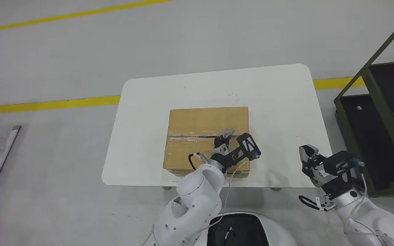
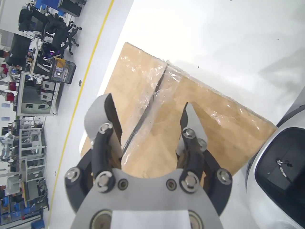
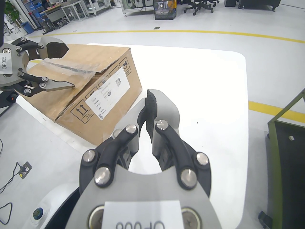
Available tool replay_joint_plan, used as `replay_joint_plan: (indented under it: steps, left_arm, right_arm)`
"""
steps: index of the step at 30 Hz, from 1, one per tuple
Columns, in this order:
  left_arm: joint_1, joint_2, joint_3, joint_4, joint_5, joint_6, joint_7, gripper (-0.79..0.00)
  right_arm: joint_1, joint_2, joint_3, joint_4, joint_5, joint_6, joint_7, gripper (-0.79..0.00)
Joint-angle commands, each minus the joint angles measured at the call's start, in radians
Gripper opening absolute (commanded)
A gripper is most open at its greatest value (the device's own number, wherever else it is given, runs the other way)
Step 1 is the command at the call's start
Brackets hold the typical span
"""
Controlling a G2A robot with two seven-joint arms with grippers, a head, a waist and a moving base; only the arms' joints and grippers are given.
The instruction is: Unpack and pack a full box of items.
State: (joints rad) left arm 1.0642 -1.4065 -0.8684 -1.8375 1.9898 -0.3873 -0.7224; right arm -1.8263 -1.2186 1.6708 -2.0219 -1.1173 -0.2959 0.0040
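Opening looks in hand: the brown cardboard box (image 1: 209, 138), 2 flaps taped, sits toward the near edge of the white table (image 1: 277, 92), left gripper (image 2: 149, 103) spread over its seam, right gripper (image 3: 149, 106) pressed together by the near right corner; next, breach the tape.

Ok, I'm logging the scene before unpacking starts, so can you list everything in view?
box: one, brown cardboard, on the table, toward the robot's side
tape: one strip, clear, along the box's top seam
label: one, white, on the box's side
table: one, white, under the box
cart: one, dark green frame, on the floor beside the table
floor lines: two, yellow, beyond the table
left gripper: grey and black, fingers open, over the taped seam
right gripper: grey and black, fingers shut, near the table's corner, apart from the box
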Motion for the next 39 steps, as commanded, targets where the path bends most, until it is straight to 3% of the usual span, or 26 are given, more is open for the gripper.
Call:
replay_joint_plan:
  steps: [1,6,10,13,23,30,39]
  left_arm:
    - [-0.014,-0.005,0.003,0.023,0.006,0.014,-0.006,-0.077]
    - [-0.048,-0.016,0.014,0.068,0.016,0.029,-0.016,-0.188]
    - [-0.069,-0.026,0.024,0.086,0.024,0.044,-0.018,-0.388]
    - [-0.080,-0.031,0.026,0.098,0.025,0.049,-0.016,-0.474]
    - [-0.079,-0.040,0.014,0.109,0.034,0.043,-0.008,-0.551]
    - [-0.077,-0.045,0.004,0.119,0.042,0.035,-0.001,-0.785]
    - [-0.048,-0.046,-0.044,0.064,0.014,0.053,0.002,-0.785]
  right_arm:
    - [-0.002,0.000,0.003,-0.001,0.002,0.000,0.000,-0.785]
    - [-0.006,0.000,0.006,-0.006,0.004,0.001,-0.001,-0.785]
    - [-0.003,0.001,0.008,-0.010,0.007,0.004,0.002,-0.785]
    - [0.001,0.001,0.008,-0.011,0.008,0.005,0.005,-0.785]
    - [0.020,0.001,-0.006,-0.002,0.006,0.011,0.013,-0.785]
    - [0.026,0.001,-0.008,-0.001,0.006,0.013,0.017,-0.785]
    - [0.033,0.001,-0.015,0.004,0.013,0.012,0.022,-0.785]
